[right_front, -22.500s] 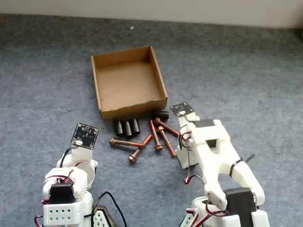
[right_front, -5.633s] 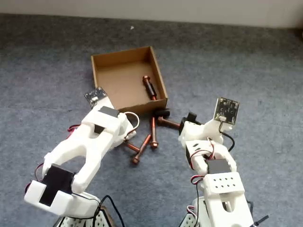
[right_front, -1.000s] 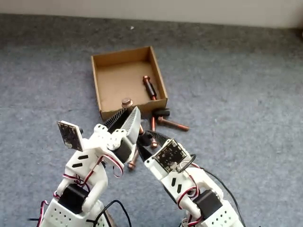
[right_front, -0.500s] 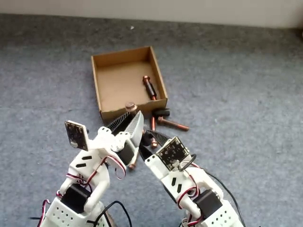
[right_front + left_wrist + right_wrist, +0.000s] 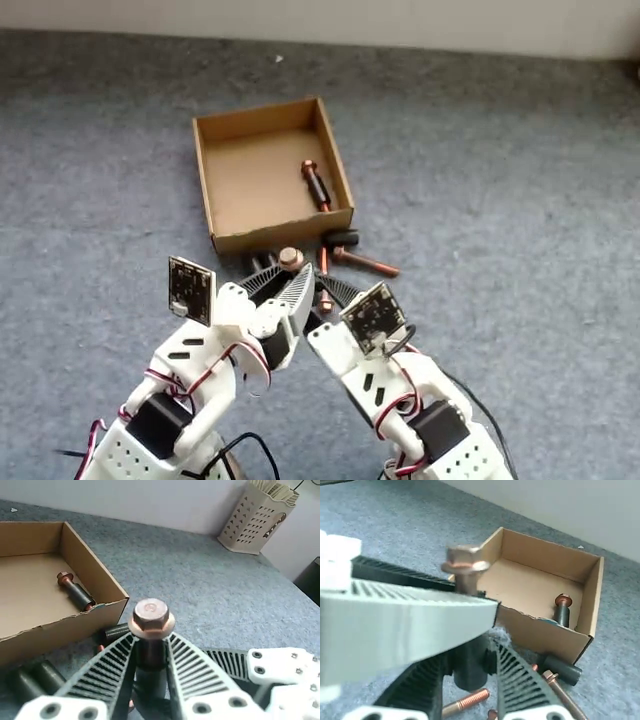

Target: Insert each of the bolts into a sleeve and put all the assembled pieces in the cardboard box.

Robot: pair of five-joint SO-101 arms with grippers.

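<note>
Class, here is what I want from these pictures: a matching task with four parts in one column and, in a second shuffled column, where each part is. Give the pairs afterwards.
Column one
1. upright bolt
2. black sleeve below that bolt
3. assembled piece
4. loose bolt

Column two
A. lying on the carpet
B. clamped in the left gripper
C. inside the cardboard box
D. clamped in the right gripper

Pairs: 1-B, 2-D, 3-C, 4-A

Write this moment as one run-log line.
left hand: bolt, head up | right hand: sleeve under bolt | cardboard box: one assembled piece
</note>
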